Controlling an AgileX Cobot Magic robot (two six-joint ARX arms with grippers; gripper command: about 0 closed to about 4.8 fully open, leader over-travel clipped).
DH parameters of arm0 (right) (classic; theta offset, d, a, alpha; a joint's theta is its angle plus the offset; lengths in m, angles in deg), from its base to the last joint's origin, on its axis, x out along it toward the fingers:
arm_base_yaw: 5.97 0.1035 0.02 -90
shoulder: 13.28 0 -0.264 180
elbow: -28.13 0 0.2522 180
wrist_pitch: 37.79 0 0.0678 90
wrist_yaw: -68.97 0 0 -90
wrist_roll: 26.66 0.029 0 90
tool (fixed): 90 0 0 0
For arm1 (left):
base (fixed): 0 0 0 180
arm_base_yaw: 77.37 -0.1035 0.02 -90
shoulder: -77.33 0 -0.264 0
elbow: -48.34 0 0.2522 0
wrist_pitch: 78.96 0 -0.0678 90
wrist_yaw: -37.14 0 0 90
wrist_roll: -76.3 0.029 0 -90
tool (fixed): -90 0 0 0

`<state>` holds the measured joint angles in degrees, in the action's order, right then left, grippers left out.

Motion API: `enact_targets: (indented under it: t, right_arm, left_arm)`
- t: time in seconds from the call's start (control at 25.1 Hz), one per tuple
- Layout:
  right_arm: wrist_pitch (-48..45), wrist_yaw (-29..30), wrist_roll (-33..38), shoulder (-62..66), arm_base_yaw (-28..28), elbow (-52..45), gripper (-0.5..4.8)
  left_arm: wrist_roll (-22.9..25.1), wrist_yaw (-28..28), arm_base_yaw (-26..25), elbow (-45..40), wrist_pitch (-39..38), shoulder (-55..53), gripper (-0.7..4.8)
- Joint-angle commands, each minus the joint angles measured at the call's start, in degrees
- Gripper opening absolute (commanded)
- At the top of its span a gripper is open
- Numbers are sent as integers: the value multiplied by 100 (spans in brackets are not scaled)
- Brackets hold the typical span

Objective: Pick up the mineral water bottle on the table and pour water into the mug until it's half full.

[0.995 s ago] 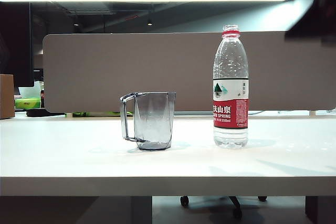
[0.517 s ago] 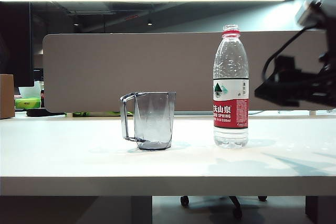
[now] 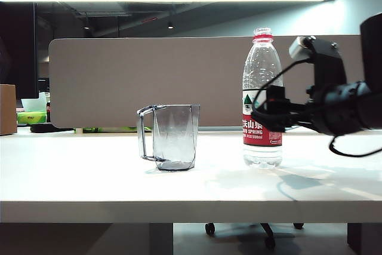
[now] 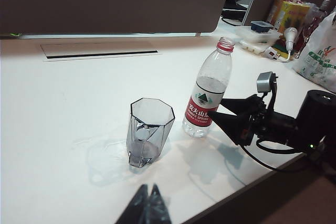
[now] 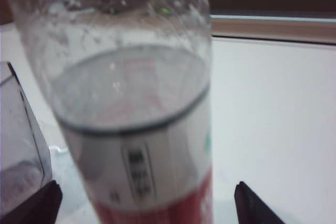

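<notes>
White counter: we see it carrying both task things, the bottle upright toward the right, the mug near the middle, the two apart with bare surface between them.
Right arm: we see it reaching in level from the right in the exterior view; its right tool sits at the bottle's label, fingers spread wide with the bottle standing between the two tips in the wrist view. We cannot see them pressing it.
Left tool: only its dark tips show in its own wrist view, above the near counter short of the mug; they look close together, but we cannot tell for sure.
Bottle: clear plastic, red neck ring, no cap that we can see; water reaches about the label's top edge.
Mug: clear grey, faceted, handle to the left in the exterior view; we judge it empty.
Progress: nothing lifted, nothing poured; we judge the grasp is next, then lift, tilt and half fill.
Writing: red band reads "SPRING" under white Chinese characters; a green mountain logo above; finer print too small for us.
</notes>
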<state>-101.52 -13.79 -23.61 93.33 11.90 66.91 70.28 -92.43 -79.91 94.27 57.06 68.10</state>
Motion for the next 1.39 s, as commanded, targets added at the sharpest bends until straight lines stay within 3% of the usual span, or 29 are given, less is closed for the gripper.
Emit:
enact_targets:
  t: [0.04,0.44,0.52,0.72,0.84,0.92,1.11,1.31,1.39]
  right_arm:
    - [61,76,20,57,11,306,479]
    - [588,299,127,352,13,1071,479]
    - [592,304,127,356,13,1071,410]
    - [592,299,127,356,13,1071,295]
    - [592,302,127,356,13,1073,281]
    - [590,323,125,354,13,1073,197]
    - [813,341,101,236,13,1073,198]
    - [1921,326,-769,-411,15,1099,198]
    - [3283,109,-1696,-1082,17,1325,198]
  left_arm:
    - [4,-28,4,22,70,9,-5]
    - [4,-28,4,24,68,20,-5]
    - [2,-28,4,22,68,20,-5]
    - [2,-28,4,22,68,20,-5]
    - [4,-28,4,24,68,20,-5]
    - [2,-28,4,22,68,20,-5]
    - [2,-28,4,22,70,20,-5]
    - [2,-28,4,22,68,20,-5]
    - [4,-28,4,22,68,22,-5]
